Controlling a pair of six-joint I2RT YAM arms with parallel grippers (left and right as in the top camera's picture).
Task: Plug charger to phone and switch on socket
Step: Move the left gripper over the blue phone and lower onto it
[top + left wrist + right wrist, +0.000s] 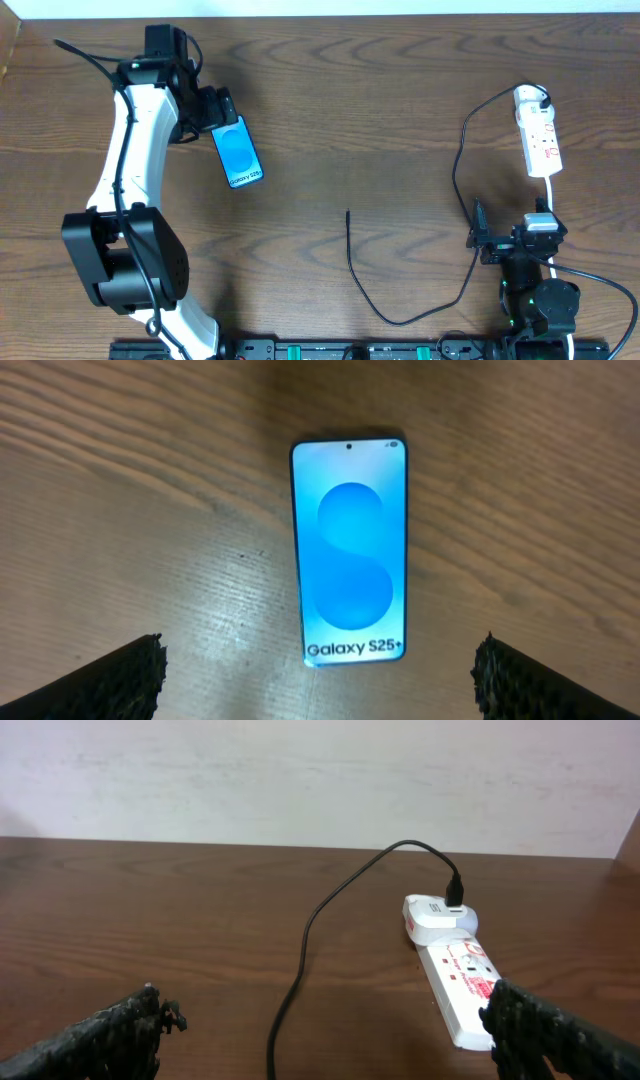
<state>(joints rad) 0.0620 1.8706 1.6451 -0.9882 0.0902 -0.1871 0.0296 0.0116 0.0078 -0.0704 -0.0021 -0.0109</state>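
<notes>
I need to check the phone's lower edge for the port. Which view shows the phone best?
Left wrist view: the phone lies screen up in mid-frame, its whole outline and "Galaxy S25+" text clear. Overhead shows it small, at a slant and partly hidden by the left gripper. The right wrist view does not show it.

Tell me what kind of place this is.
Probably a robotics lab bench: a wood-grain table against a plain pale wall, a left arm and right arm at its edge, and a phone, socket strip and charger cable laid out.

"Galaxy S25+" in black on the phone (350, 550) screen (socket (462, 982) print illegible)
</notes>
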